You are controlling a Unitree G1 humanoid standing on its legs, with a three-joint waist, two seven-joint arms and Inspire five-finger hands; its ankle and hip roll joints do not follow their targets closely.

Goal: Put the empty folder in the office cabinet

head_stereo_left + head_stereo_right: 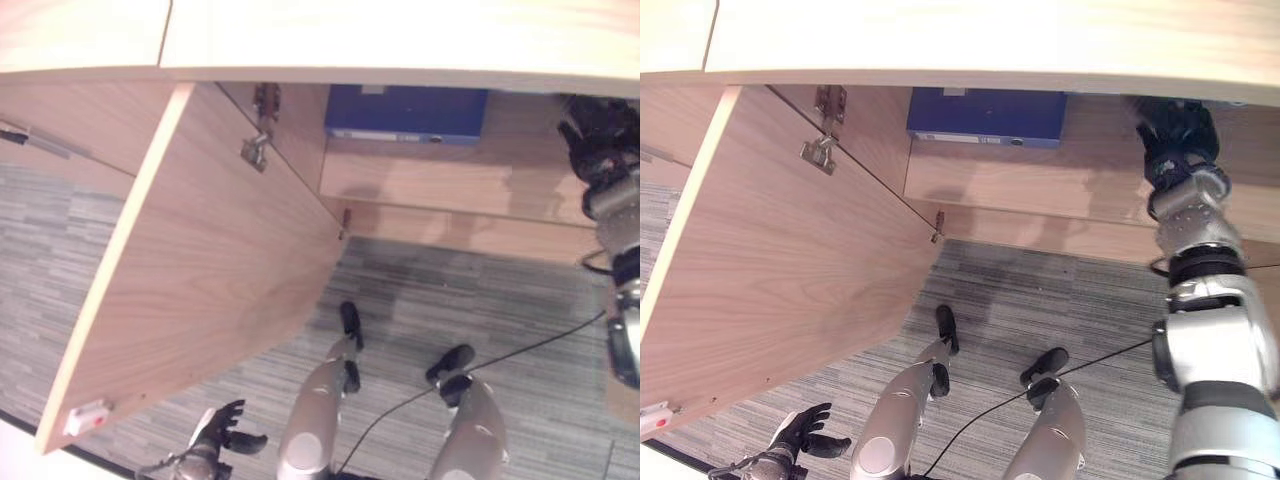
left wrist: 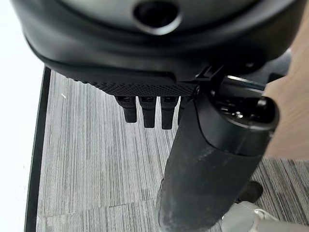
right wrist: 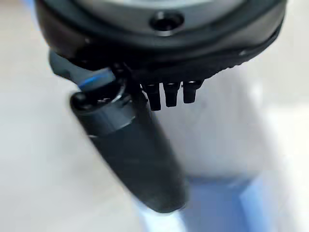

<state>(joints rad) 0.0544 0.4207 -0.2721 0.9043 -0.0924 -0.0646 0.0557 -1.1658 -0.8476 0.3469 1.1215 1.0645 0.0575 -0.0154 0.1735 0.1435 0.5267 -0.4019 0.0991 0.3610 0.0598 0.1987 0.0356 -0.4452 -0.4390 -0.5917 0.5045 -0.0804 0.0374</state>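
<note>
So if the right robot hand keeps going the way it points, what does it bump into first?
Probably the blue folder in the cabinet, which shows just past the right robot hand; depth is unclear.

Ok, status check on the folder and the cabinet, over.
Left hand open, low beside the open cabinet door. Right hand open inside the cabinet. Blue folder lying on the shelf, released. Nothing in the way.

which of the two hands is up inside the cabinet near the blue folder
The right hand, raised inside the wooden cabinet beside the flat blue folder. The left hand hangs low over the grey carpet.
</note>
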